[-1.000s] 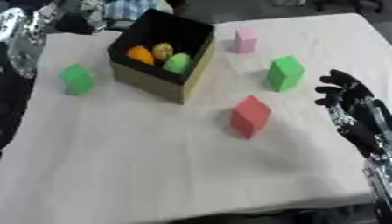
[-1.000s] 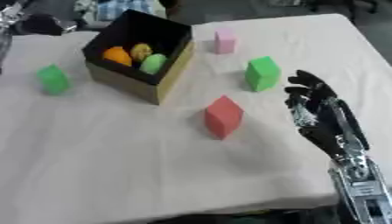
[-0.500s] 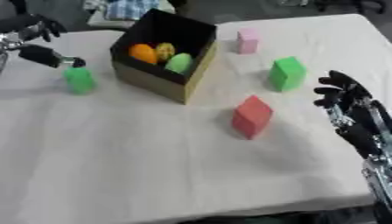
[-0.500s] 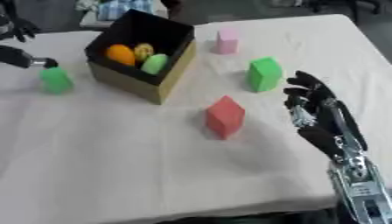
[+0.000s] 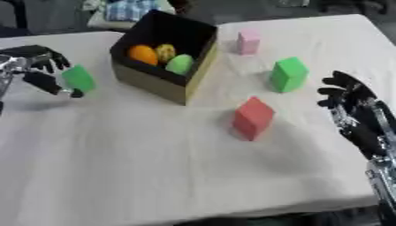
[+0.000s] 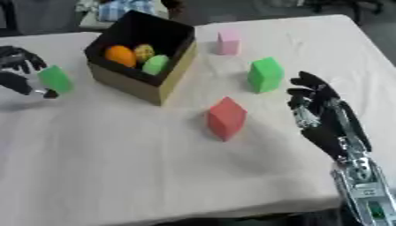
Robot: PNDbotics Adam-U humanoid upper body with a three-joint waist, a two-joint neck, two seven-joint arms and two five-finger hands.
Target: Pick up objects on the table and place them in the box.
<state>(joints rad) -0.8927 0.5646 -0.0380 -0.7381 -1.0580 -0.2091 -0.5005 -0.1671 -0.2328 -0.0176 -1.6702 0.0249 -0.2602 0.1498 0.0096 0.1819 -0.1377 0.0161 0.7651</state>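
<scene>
A black open box stands at the back centre-left of the table, holding an orange, a yellowish and a green item. Left of it a small green block stands on the cloth. My left hand is at that block's left side, fingers spread above it and thumb low beside it, not closed on it. A red block stands in the middle, a larger green block to its upper right, a pink block behind. My right hand rests open at the right edge, holding nothing.
A white cloth covers the table. Its front and right edges are near my right arm. Folded blue and white fabric lies beyond the far edge behind the box.
My left hand has come down from the upper left corner to the small green block and now brackets it. The right hand has stayed in place.
</scene>
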